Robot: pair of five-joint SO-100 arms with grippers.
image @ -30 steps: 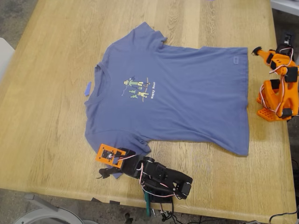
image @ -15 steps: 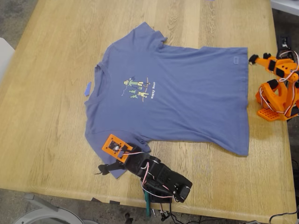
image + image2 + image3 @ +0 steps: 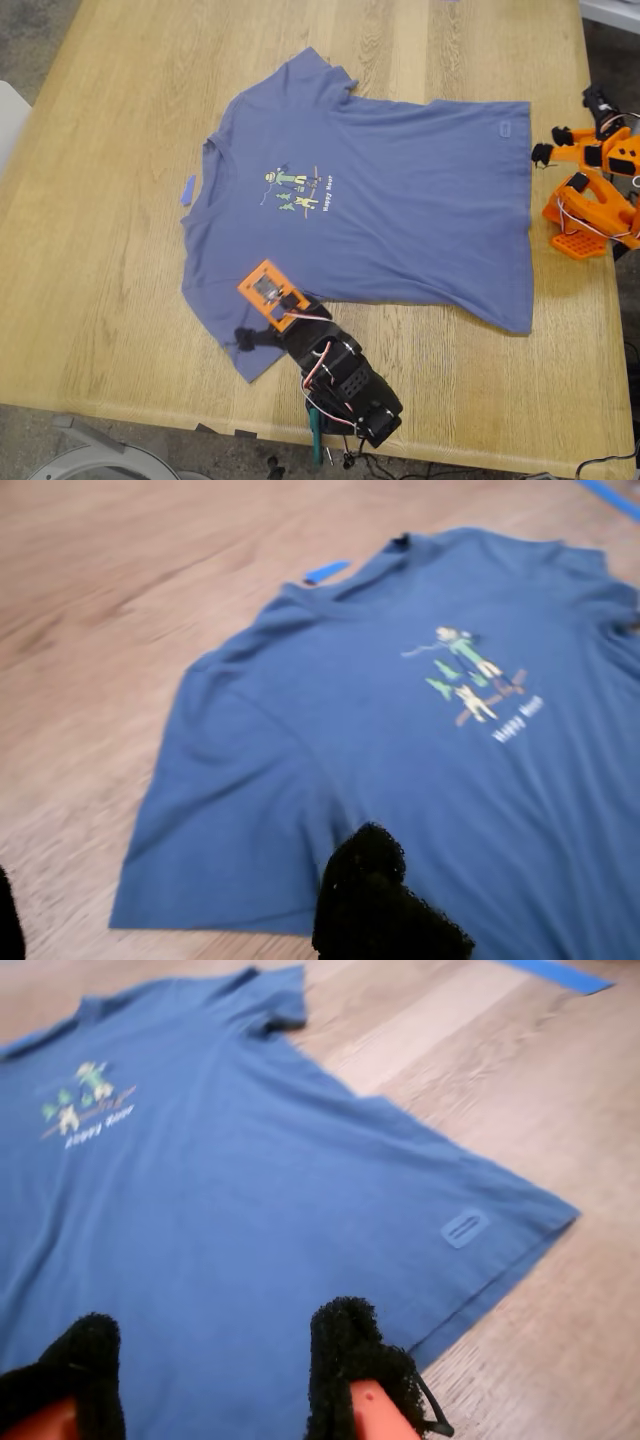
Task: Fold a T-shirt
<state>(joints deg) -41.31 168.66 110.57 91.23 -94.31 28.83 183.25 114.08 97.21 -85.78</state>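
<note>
t-shirt [image 3: 400, 210] flat on the wooden table [image 3: 100, 250], print up, long axis collar to hem, collar toward exterior view's left, hem toward its right. my first gripper [image 3: 247, 338] over the near sleeve, one pad visible, can't tell jaw gap. my second gripper [image 3: 548, 143] just off the hem corner, jaws apart, holding nothing.

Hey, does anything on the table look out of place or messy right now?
A tiny blue scrap lies loose on the wooden table just off the T-shirt's collar. The shirt itself lies flat and unfolded, slightly askew to the table edges.
</note>
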